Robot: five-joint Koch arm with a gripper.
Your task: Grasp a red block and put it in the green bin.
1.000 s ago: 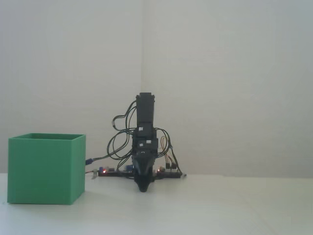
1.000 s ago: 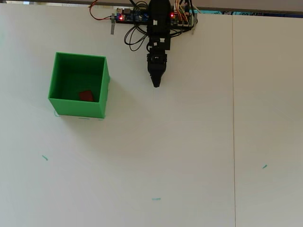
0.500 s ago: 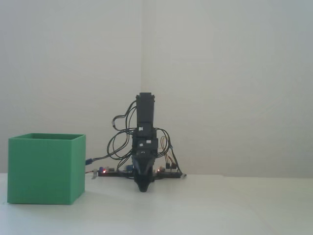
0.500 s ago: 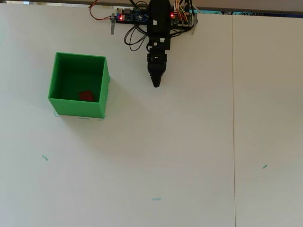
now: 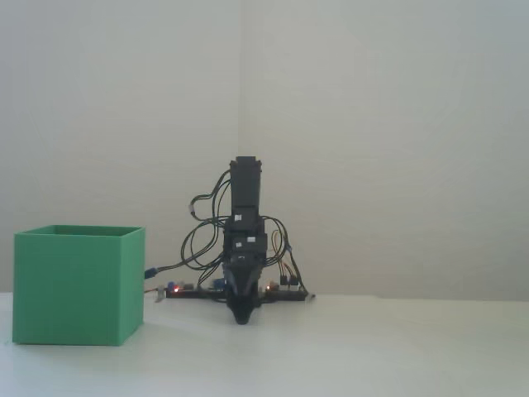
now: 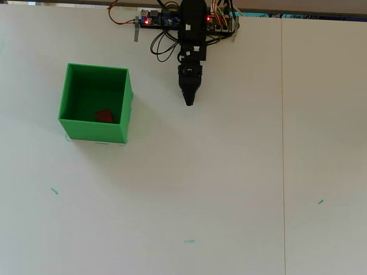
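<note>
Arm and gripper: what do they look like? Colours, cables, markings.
The arm is all black and blocky, with small pale labels on its segments. The gripper tapers to a dark point. Black cables loop beside it; red and orange wires run to the base board, where red LEDs glow.

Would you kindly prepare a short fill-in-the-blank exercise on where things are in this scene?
1. In the overhead view the red block lies inside the green ____.
2. In the overhead view the green bin stands to the ____ of the gripper.
3. The gripper holds ____.
4. In the fixed view the block is ____ by the bin's wall.

Missing words: bin; left; nothing; hidden
</note>
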